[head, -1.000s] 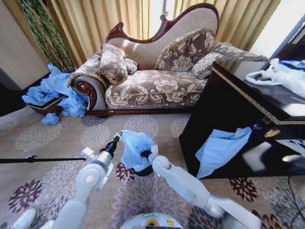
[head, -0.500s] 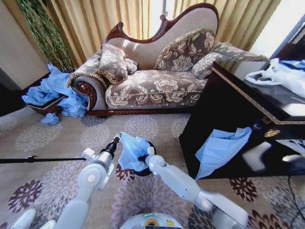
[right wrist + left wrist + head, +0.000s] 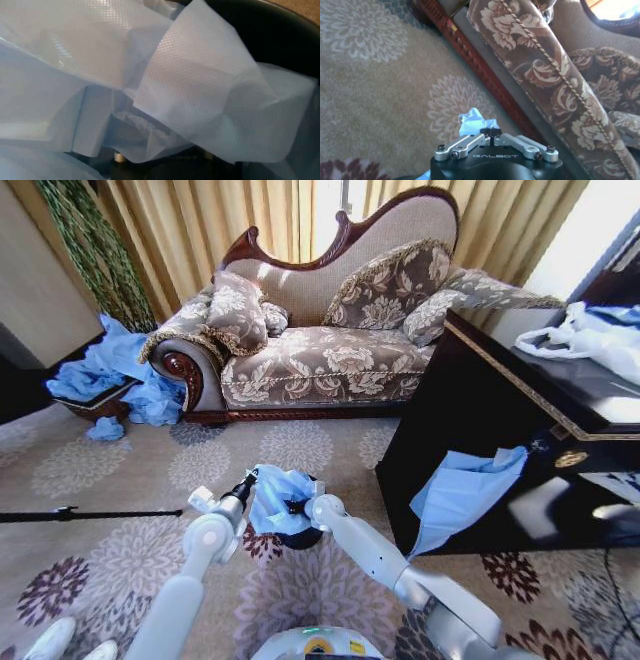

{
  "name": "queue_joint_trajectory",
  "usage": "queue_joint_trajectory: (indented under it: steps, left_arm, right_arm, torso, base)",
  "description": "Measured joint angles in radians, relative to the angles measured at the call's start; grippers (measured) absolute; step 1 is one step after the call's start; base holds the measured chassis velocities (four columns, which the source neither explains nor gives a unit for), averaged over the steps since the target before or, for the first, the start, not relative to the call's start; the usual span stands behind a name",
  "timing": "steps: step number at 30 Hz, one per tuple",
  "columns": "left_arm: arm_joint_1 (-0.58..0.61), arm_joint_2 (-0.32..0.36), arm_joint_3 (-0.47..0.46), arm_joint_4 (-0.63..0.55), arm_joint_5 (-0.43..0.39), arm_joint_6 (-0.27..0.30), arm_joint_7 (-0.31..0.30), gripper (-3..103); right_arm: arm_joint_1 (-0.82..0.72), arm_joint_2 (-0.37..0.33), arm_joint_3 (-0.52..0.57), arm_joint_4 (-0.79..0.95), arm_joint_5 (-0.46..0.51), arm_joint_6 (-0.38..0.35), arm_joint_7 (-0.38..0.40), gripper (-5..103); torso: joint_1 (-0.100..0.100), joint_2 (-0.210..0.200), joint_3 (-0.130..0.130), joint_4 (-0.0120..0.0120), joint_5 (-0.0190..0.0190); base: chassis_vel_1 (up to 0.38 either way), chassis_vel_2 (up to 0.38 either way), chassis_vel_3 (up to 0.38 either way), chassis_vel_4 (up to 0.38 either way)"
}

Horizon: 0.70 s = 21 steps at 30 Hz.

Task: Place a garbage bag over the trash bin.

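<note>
The light-blue garbage bag (image 3: 277,498) is bunched over the mouth of the small black trash bin (image 3: 303,538), which stands on the carpet just ahead of me. My left gripper (image 3: 250,477) is at the bag's left upper edge. The left wrist view shows this gripper (image 3: 492,132) shut on a small peak of the bag (image 3: 473,120). My right gripper (image 3: 298,504) is pressed into the bag's folds above the bin. Wrinkled bag film (image 3: 150,86) covers it in the right wrist view, with the bin's dark inner wall (image 3: 280,33) behind.
A floral sofa (image 3: 320,360) stands beyond the bin. A dark cabinet (image 3: 470,440) stands close on the right, with a flat blue sheet (image 3: 460,492) hanging from it and white bags (image 3: 590,335) on top. A wicker basket (image 3: 95,406) with blue bags sits far left. A black rod (image 3: 80,514) lies across the left.
The bag has come down from a raised, spread shape to a tighter bunch over the bin. My right arm reached forward and lower with it. My left gripper shifted slightly right.
</note>
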Motion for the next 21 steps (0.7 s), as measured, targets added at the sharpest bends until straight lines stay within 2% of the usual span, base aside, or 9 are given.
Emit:
queue_joint_trajectory:
  steps: [5,9,10,12,15,16,18,19,21]
  left_arm:
    - [-0.027,0.000,0.006,0.024,0.000,0.009,-0.014,0]
    - [-0.032,0.001,0.006,0.029,0.000,0.010,-0.011,0]
    - [-0.033,0.002,0.006,0.029,0.001,0.010,-0.005,0]
    - [-0.033,0.002,0.007,0.029,0.001,0.010,-0.001,0]
    - [-0.030,0.005,0.007,0.029,0.002,0.011,0.009,0]
    - [-0.030,0.005,0.007,0.029,0.002,0.011,0.009,0]
    - [-0.029,0.008,0.008,0.026,0.001,0.010,0.015,0]
    - [-0.028,0.009,0.009,0.023,0.000,0.010,0.017,0]
    - [-0.024,0.011,0.013,0.019,-0.001,0.010,0.022,0]
  right_arm:
    - [-0.005,0.001,0.016,-0.008,-0.020,-0.002,-0.013,0]
    - [-0.012,-0.024,0.009,0.051,-0.045,-0.001,0.001,0]
    - [-0.017,-0.055,-0.009,0.114,-0.055,0.004,0.030,11]
    - [-0.021,-0.077,-0.023,0.154,-0.062,0.009,0.047,11]
    - [-0.030,-0.153,-0.064,0.264,-0.078,0.016,0.099,27]
    - [-0.030,-0.153,-0.064,0.264,-0.078,0.016,0.099,27]
    - [-0.037,-0.207,-0.090,0.337,-0.094,0.010,0.134,37]
    - [-0.041,-0.231,-0.100,0.369,-0.107,0.010,0.145,37]
    - [-0.051,-0.273,-0.122,0.432,-0.126,0.013,0.165,48]
  torso:
    - [0.000,0.000,0.000,0.0001,0.0000]
    - [0.000,0.000,0.000,0.0002,0.0000]
    - [0.000,0.000,0.000,0.0000,0.0001]
    - [0.000,0.000,0.000,0.0002,0.0002]
    - [0.000,0.000,0.000,0.0000,0.0000]
    - [0.000,0.000,0.000,0.0000,0.0000]
    - [0.000,0.000,0.000,0.0002,0.0005]
    - [0.000,0.000,0.000,0.0003,0.0003]
    - [0.000,0.000,0.000,0.0000,0.0001]
  base:
    - [0.000,0.000,0.000,0.000]
    - [0.000,0.000,0.000,0.000]
    - [0.000,0.000,0.000,0.000]
    - [0.000,0.000,0.000,0.000]
    - [0.000,0.000,0.000,0.000]
    - [0.000,0.000,0.000,0.000]
    - [0.000,0.000,0.000,0.000]
    - [0.000,0.000,0.000,0.000]
    - [0.000,0.000,0.000,0.000]
